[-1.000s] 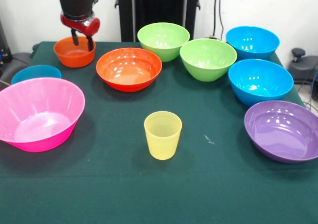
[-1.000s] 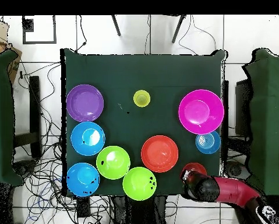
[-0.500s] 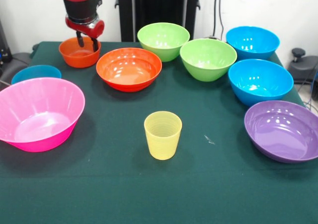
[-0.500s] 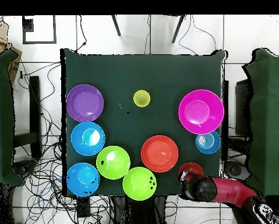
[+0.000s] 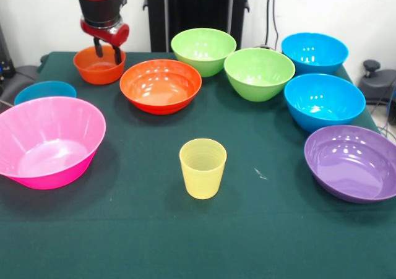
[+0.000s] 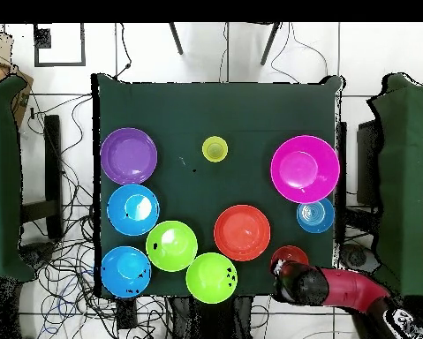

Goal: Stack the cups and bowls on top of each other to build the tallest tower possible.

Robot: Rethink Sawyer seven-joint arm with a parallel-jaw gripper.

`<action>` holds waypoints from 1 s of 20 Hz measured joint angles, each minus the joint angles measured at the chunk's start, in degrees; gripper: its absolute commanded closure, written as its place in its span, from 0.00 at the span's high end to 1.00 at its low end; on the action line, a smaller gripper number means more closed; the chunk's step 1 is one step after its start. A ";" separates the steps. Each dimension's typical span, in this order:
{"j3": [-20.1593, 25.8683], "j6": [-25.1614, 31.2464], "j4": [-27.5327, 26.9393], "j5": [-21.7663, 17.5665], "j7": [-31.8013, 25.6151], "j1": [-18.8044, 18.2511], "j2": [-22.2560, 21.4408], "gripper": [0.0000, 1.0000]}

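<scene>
Broadly, nothing is stacked yet: every piece sits singly on the dark green cloth-covered table [image 5: 260, 229], so the tower has no base to speak of. Biggest is the glossy pink plastic bowl with flaring sides [image 5: 46, 141], at the front view's left edge, with a small blue bowl [image 5: 44, 91] just behind it. The wide, shallow purple bowl [image 5: 354, 161] sits at the opposite edge, and two deeper blue bowls [image 5: 323, 101] [image 5: 314, 52] run back from it toward the robot. Two lime green bowls [image 5: 259, 73] [image 5: 203, 50] stand side by side at the far middle, beside the larger orange bowl [image 5: 161, 85].

Smaller still, the little orange bowl [image 5: 99, 64] sits in the far left corner — the red and black arm's gripper [image 5: 107, 51] hangs over it, its two dark fingers [image 5: 116, 55] spread wide and dipped into the bowl, both inside the wall. They are not pinching the wall; the bowl looks to rest on the cloth. A rim pinch would suit so small a bowl, likely chosen as a foundation.

The translucent pale-yellow ribbed tumbler [image 5: 203, 167] stands upright alone at the middle front — well apart from the bowls.
</scene>
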 measured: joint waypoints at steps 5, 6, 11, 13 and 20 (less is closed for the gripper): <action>-0.07 0.01 1.08 -0.01 0.00 0.18 -3.06 1.00; -0.16 0.01 1.29 -0.01 0.00 0.32 -3.74 1.00; -1.34 0.02 1.73 -0.04 0.00 2.46 -6.75 1.00; -1.40 0.02 1.91 -0.05 0.00 3.05 -7.49 1.00; -0.38 0.31 3.62 -0.05 0.00 2.46 -9.77 1.00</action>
